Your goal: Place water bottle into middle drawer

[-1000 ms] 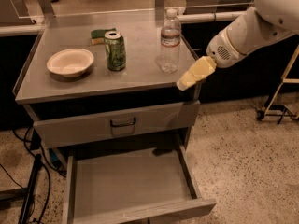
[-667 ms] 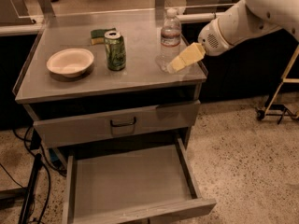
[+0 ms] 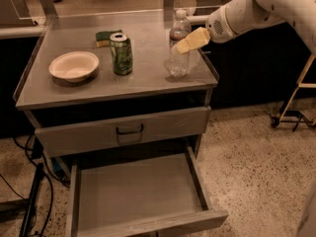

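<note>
The water bottle (image 3: 177,48), clear with a white cap, stands upright on the right part of the grey cabinet top (image 3: 148,78). My gripper (image 3: 190,41), pale yellow at the end of the white arm (image 3: 256,9), comes in from the right and overlaps the bottle's upper right side at shoulder height. The middle drawer (image 3: 138,191) is pulled out below, a wide shallow grey tray with a bare bottom.
A green drink can (image 3: 121,53), a white bowl (image 3: 74,66) and a green-yellow sponge (image 3: 104,37) share the top. A shut drawer front with a dark handle (image 3: 129,130) sits above the open tray. Cables (image 3: 29,201) lie at left, a wheeled stand (image 3: 296,102) at right.
My gripper has moved up and left, from beside the cabinet's right edge to the bottle's upper right side. The bottle still stands in place.
</note>
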Available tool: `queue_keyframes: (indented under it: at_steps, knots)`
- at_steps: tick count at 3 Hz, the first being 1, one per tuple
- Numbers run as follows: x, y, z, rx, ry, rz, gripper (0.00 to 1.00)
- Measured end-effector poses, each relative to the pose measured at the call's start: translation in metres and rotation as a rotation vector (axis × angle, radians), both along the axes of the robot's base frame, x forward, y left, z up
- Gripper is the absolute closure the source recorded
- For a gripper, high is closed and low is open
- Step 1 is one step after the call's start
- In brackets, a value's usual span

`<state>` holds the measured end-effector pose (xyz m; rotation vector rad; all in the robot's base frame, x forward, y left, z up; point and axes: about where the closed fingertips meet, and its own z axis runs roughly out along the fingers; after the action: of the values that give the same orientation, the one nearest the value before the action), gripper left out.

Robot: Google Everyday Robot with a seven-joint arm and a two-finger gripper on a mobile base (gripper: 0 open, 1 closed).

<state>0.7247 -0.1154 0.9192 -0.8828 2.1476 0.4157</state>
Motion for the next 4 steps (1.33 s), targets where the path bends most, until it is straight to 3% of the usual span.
queue_keyframes:
  at_steps: [2,3,4]
  knots:
    - [0.025,0.014,-0.007,0.062,0.011,-0.027,0.00]
    - [0.025,0.020,-0.013,0.089,0.027,-0.026,0.00]
    - [0.025,0.020,-0.013,0.091,0.028,-0.026,0.16]
